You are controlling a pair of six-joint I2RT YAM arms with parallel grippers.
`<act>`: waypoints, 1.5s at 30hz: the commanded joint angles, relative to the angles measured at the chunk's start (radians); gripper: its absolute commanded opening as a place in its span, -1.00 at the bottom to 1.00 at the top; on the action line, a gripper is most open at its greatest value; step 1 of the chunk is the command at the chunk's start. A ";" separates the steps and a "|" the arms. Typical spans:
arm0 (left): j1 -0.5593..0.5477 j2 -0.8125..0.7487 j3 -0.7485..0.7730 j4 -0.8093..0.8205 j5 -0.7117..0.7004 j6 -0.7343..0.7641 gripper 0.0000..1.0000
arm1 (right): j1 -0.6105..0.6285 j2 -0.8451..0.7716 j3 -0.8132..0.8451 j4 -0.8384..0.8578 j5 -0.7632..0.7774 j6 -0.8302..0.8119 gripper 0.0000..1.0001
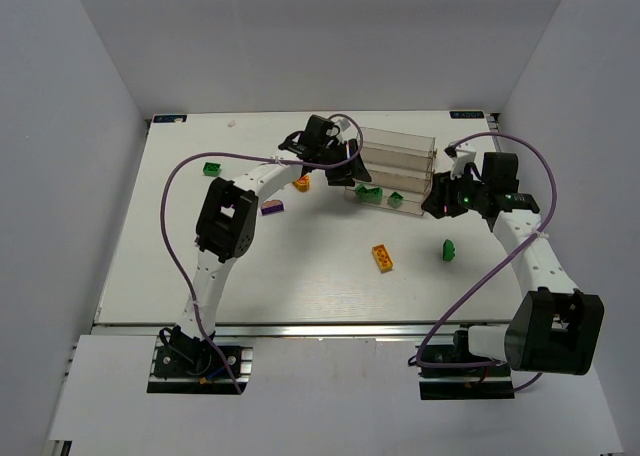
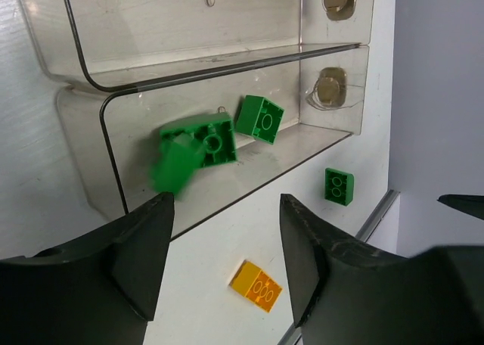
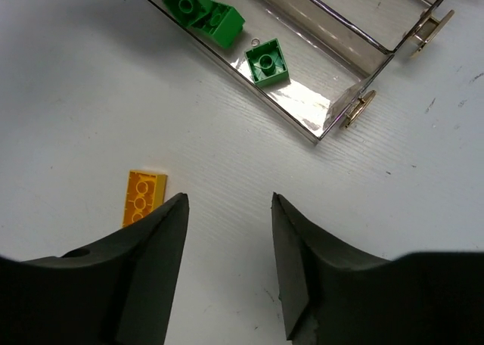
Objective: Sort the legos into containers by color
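Observation:
The clear stepped containers point(image 1: 397, 156) stand at the back middle. My left gripper point(image 1: 350, 171) is open just above the left end of the lowest trough point(image 2: 249, 171). In its wrist view the gripper point(image 2: 227, 209) is empty. A blurred green brick point(image 2: 174, 167) lies beside two green bricks point(image 2: 208, 137) point(image 2: 259, 118) in that trough. My right gripper point(image 1: 438, 204) is open and empty at the trough's right end point(image 3: 333, 110), and shows over bare table in the right wrist view point(image 3: 227, 201). Three green bricks point(image 3: 223, 23) show there in the trough.
Loose on the table are an orange brick point(image 1: 382, 258), a green brick point(image 1: 449, 249), a purple brick point(image 1: 271, 207), another orange brick point(image 1: 302, 183) and a green brick point(image 1: 211, 168). The left arm's purple cable point(image 1: 180, 176) arcs over the left side.

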 commanded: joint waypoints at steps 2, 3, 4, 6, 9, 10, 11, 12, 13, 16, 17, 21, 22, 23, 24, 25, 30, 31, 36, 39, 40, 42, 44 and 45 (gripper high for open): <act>-0.004 -0.038 0.046 -0.017 -0.004 0.016 0.36 | -0.006 -0.010 0.008 0.005 -0.021 -0.041 0.13; -0.004 -0.037 0.050 -0.015 -0.002 0.016 0.36 | -0.006 -0.012 0.006 -0.003 -0.023 -0.045 0.15; -0.004 -0.040 0.061 -0.014 -0.002 0.012 0.36 | -0.006 -0.013 0.008 -0.004 -0.023 -0.050 0.16; -0.004 -0.058 0.070 0.005 -0.001 0.000 0.30 | -0.006 -0.016 0.000 -0.009 -0.001 -0.055 0.19; 0.014 -0.113 0.083 0.037 -0.009 -0.016 0.06 | -0.007 -0.006 -0.018 -0.016 0.074 -0.044 0.22; 0.025 -0.131 0.078 0.041 -0.015 -0.017 -0.11 | -0.007 0.000 -0.020 -0.033 0.119 -0.042 0.21; 0.025 -0.174 0.060 0.054 -0.030 -0.019 -0.28 | -0.007 0.017 -0.025 -0.041 0.140 -0.038 0.20; 0.025 -0.202 0.043 0.057 -0.039 -0.016 -0.56 | -0.009 0.026 -0.025 -0.052 0.163 -0.033 0.18; 0.036 -0.233 0.020 0.063 -0.053 -0.008 -0.65 | -0.006 0.031 -0.025 -0.072 0.202 -0.026 0.18; 0.048 -0.372 -0.130 0.090 -0.085 0.018 -0.55 | -0.006 0.072 -0.029 -0.092 0.307 0.028 0.18; 0.057 -0.410 -0.234 0.103 -0.105 0.019 -0.37 | -0.006 0.097 -0.028 -0.105 0.328 0.037 0.25; 0.085 -0.653 -0.510 0.133 -0.166 0.021 0.43 | -0.004 0.122 -0.044 -0.115 0.365 0.062 0.51; 0.085 -0.690 -0.554 0.130 -0.180 0.024 0.50 | -0.001 0.126 -0.051 -0.107 0.362 0.063 0.60; 0.094 -0.722 -0.593 0.124 -0.194 0.021 0.52 | -0.001 0.129 -0.057 -0.102 0.362 0.068 0.60; 0.105 -0.786 -0.667 0.117 -0.223 0.021 0.53 | -0.003 0.134 -0.067 -0.098 0.368 0.073 0.60; 0.105 -0.812 -0.696 0.101 -0.236 0.021 0.55 | -0.001 0.144 -0.074 -0.098 0.378 0.082 0.60; 0.134 -0.940 -0.825 0.023 -0.349 0.029 0.61 | 0.000 0.226 -0.095 -0.099 0.479 0.154 0.45; 0.145 -0.967 -0.833 0.014 -0.358 0.035 0.62 | -0.001 0.237 -0.097 -0.092 0.480 0.175 0.40; 0.165 -1.020 -0.845 -0.073 -0.450 0.061 0.66 | 0.000 0.258 -0.121 -0.043 0.523 0.212 0.31; 0.177 -1.032 -0.833 -0.122 -0.548 0.078 0.70 | 0.000 0.279 -0.121 -0.041 0.517 0.217 0.12; 0.186 -1.032 -0.821 -0.133 -0.583 0.084 0.70 | 0.000 0.280 -0.121 -0.041 0.514 0.217 0.05; 0.196 -1.017 -0.807 -0.170 -0.614 0.101 0.71 | -0.001 0.280 -0.121 -0.041 0.500 0.215 -0.24; 0.218 -0.986 -0.783 -0.202 -0.659 0.114 0.73 | -0.001 0.264 -0.114 -0.049 0.496 0.215 -0.55; 0.219 -0.974 -0.772 -0.212 -0.673 0.119 0.74 | -0.001 0.258 -0.109 -0.056 0.459 0.208 -0.65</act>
